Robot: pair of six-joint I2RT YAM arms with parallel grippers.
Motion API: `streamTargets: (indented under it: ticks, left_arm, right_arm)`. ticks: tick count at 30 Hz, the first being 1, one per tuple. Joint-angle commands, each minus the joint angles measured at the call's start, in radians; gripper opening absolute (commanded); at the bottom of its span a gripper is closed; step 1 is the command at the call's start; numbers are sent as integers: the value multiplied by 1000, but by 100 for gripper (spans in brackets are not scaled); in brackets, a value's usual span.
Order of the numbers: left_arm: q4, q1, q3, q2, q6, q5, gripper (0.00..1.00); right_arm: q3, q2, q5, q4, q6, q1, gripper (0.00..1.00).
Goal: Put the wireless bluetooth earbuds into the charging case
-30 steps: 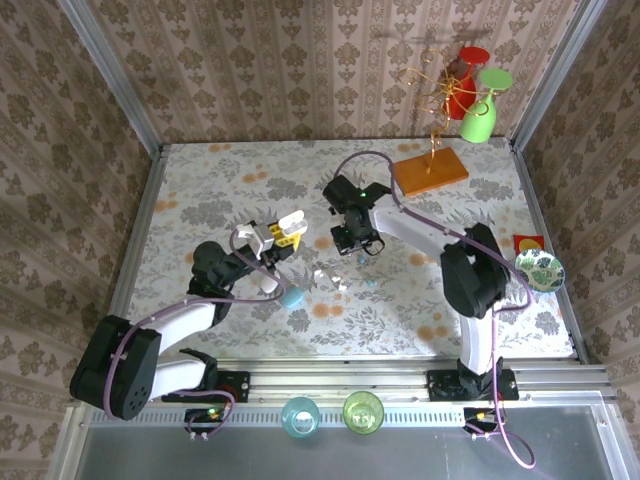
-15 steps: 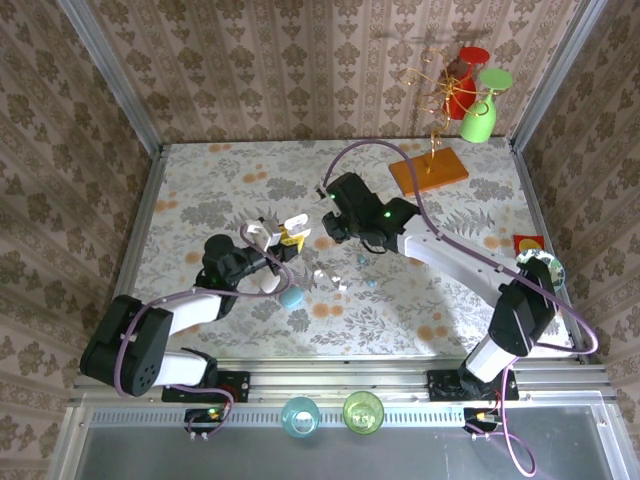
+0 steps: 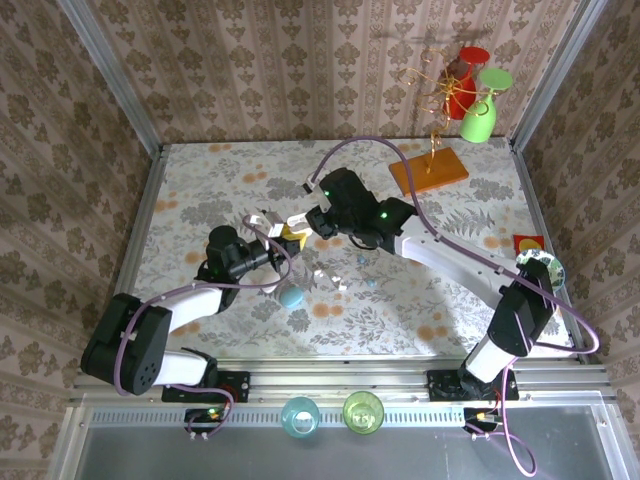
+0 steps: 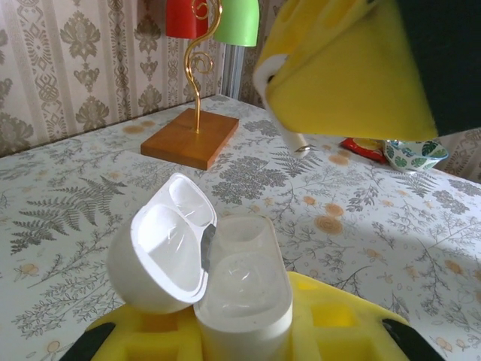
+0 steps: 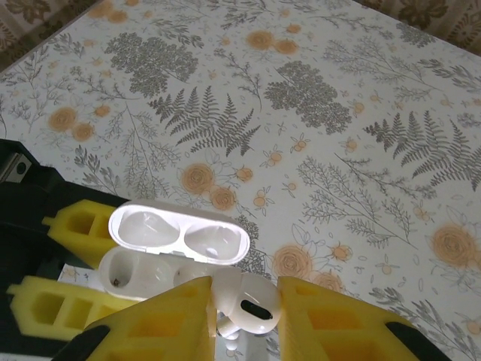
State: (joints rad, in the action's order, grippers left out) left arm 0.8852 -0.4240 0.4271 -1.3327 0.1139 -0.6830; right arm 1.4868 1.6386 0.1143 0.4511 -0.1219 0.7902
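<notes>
Earbud (image 5: 255,308) pinched in right gripper (image 5: 242,297) hangs over open case (image 4: 244,286) clamped by left gripper (image 4: 244,338), blue case (image 3: 291,297) nearby.

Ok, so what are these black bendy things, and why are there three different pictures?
They are two robot arms bolted to a flowery table. One picture looks down from above. The other two come from little cameras on each arm's wrist. The left gripper pinches a white case with its lid flipped open. The right gripper pinches a white earbud close to that case. On the table lie a blue case, a few more tiny earbuds, a wooden stand with cups hanging on it, and a patterned bowl.
</notes>
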Motion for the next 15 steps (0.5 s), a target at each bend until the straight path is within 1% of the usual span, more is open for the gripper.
streamTargets:
  ticks: [1,7,15]
  left_arm:
    - [-17,-1,21,35,21,-38,0]
    - [10,-2,20,37,37,-63,0]
    - [35,-5,20,46,57,-46,0]
  right_arm:
    - [37,24,-21,-15,22,8,27]
    - [46,49,-15,-13,16,10,26]
    - [38,61,-22,-6,27,12,26]
